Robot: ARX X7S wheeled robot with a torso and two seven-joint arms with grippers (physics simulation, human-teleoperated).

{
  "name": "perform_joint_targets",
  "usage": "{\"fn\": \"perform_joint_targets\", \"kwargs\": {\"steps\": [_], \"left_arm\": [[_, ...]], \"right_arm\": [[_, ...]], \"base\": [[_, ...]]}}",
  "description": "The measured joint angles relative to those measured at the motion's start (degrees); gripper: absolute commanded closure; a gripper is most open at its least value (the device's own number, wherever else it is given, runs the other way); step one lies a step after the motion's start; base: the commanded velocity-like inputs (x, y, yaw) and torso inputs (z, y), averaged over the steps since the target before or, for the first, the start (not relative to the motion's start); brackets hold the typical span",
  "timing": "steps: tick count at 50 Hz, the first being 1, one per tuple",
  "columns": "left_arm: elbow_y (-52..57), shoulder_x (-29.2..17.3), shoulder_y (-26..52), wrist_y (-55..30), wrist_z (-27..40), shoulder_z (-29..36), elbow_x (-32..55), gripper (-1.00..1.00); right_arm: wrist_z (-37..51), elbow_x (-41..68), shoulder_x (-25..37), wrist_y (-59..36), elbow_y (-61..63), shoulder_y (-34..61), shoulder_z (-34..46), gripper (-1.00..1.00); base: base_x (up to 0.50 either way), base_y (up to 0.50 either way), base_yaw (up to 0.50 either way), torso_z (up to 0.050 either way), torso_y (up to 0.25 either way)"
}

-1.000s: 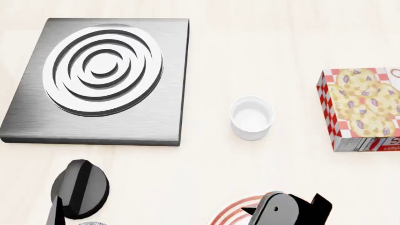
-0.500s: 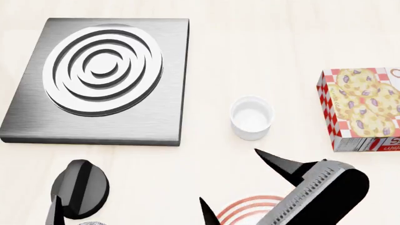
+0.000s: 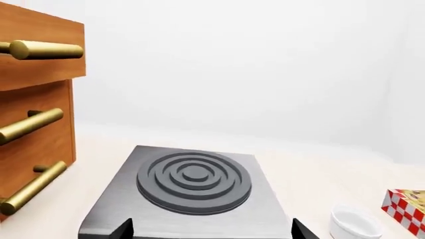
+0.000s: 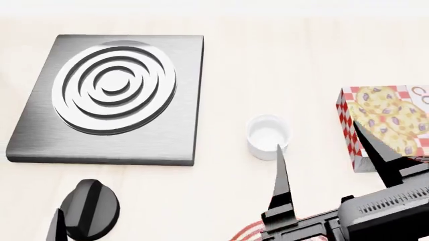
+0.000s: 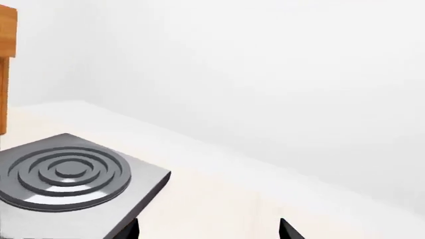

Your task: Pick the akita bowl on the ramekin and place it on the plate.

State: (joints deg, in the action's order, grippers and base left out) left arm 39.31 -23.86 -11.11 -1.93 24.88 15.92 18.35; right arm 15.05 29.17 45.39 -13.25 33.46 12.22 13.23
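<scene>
The ramekin stands empty on the light counter, between the burner plate and the box; the left wrist view shows the ramekin too. No akita bowl shows in any view. Of the plate, only a few red rings show at the bottom edge, mostly under my right arm. My right gripper is open, one fingertip beside the ramekin and the other over the box. In its own view the right gripper holds nothing. My left gripper is open and empty, facing the burner plate.
A square steel burner plate with concentric rings lies at the left. A red-checked cookie box stands at the right. Wooden drawers with brass handles rise left of the burner. My left arm sits at the bottom left.
My right gripper has risen from over the plate and swung forward, its open fingers now reaching up beside the ramekin and box. The head view has shifted slightly.
</scene>
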Motion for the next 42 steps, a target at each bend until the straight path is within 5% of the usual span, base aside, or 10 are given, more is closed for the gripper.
{"fn": "perform_joint_targets", "kwargs": {"steps": [42], "left_arm": [[-0.32,-0.48,0.11,0.86,0.14,0.31,0.79,-1.0]], "right_arm": [[1.17,0.46,-10.47,28.08,-7.16,-9.62,-10.8,-1.0]], "base": [[0.0,0.0,0.0,0.0,0.25]]}}
